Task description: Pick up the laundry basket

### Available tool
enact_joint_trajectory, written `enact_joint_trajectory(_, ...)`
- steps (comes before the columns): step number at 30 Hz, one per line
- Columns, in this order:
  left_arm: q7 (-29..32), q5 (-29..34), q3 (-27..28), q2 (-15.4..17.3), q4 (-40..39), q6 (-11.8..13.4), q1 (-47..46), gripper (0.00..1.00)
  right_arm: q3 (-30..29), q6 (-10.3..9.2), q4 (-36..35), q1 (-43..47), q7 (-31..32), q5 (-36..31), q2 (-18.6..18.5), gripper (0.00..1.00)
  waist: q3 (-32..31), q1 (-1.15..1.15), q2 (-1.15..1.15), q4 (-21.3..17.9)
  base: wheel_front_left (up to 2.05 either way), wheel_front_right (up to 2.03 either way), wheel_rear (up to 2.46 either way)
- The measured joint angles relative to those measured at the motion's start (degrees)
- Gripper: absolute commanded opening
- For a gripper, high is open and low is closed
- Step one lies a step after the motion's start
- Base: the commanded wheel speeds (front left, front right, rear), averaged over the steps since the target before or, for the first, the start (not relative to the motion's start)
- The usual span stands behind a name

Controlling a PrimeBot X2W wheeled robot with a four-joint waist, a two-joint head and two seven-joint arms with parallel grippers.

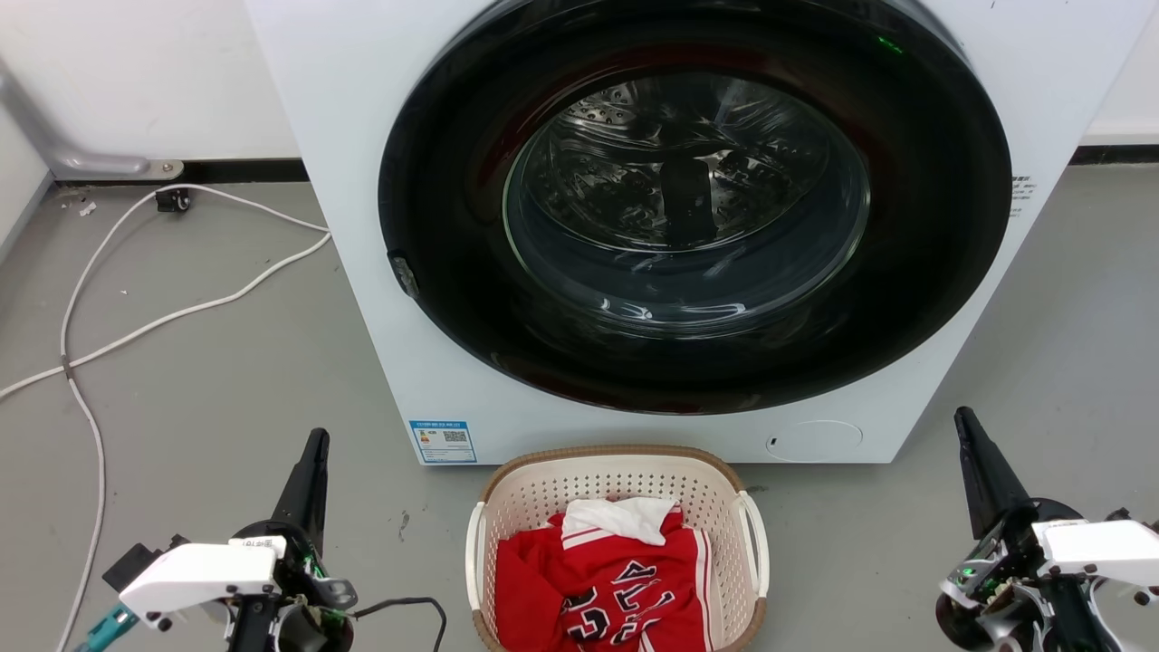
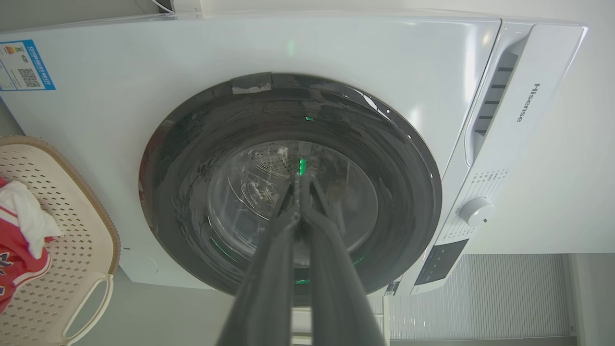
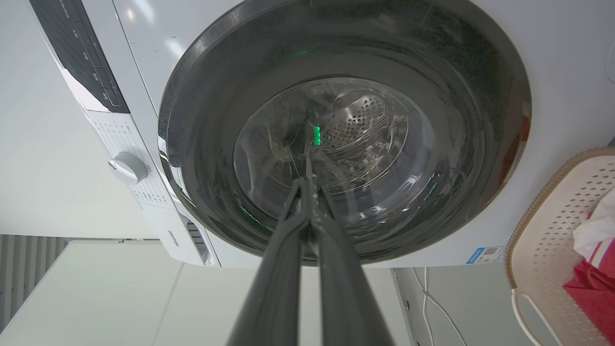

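The cream perforated laundry basket (image 1: 616, 480) with a brown rim and white side handles sits on the floor in front of the washer, at the bottom middle of the head view. A red jersey (image 1: 598, 589) and a white cloth (image 1: 620, 518) lie in it. My left gripper (image 1: 317, 441) stands shut on nothing, well to the basket's left. Well to its right, my right gripper (image 1: 963, 418) is also shut and empty. The left wrist view has the basket (image 2: 72, 230) at its left edge beside the left gripper (image 2: 300, 180). The right wrist view has the basket (image 3: 543, 230) at its right edge, and the right gripper (image 3: 307, 180).
A white front-loading washer (image 1: 362, 136) with a dark round door (image 1: 697, 199) stands just behind the basket. White cables (image 1: 163, 317) trail over the grey floor at the left. A thin black cable (image 1: 407, 605) lies by my left wrist.
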Motion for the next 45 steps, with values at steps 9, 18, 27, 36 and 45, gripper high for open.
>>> enact_joint_trajectory(9,-1.22,1.45,-0.42,-0.35,1.67,0.11,2.44,1.0,0.2,-0.01,2.09,2.59,-1.11,-1.13,0.22,1.0,0.03,0.0,0.0,0.0,0.0,0.0,0.0)
enact_joint_trajectory(18,-3.66,10.59,-0.41,-0.34,-1.09,0.98,2.48,1.0,0.29,-0.01,-0.94,2.82,-3.66,-11.98,0.22,1.0,0.18,0.0,0.0,-0.02,0.0,0.0,0.0)
enact_joint_trajectory(27,-5.87,21.36,-1.67,-0.33,-4.15,3.07,3.28,1.0,1.43,-0.01,-4.35,3.93,-5.86,-24.48,0.22,1.0,0.26,0.0,0.0,-0.03,0.0,0.0,0.0)
enact_joint_trajectory(36,-7.88,30.55,-3.21,-0.31,-6.14,4.69,3.69,1.0,2.77,-0.01,-6.37,5.19,-7.89,-36.62,0.21,1.0,0.29,0.0,0.0,0.05,0.0,0.0,0.0)
enact_joint_trajectory(45,-9.76,39.38,-4.32,-0.3,-7.23,5.82,4.36,1.0,3.72,-0.01,-7.02,6.22,-9.72,-46.46,0.2,1.0,0.33,0.0,0.0,0.04,0.0,0.0,0.0)
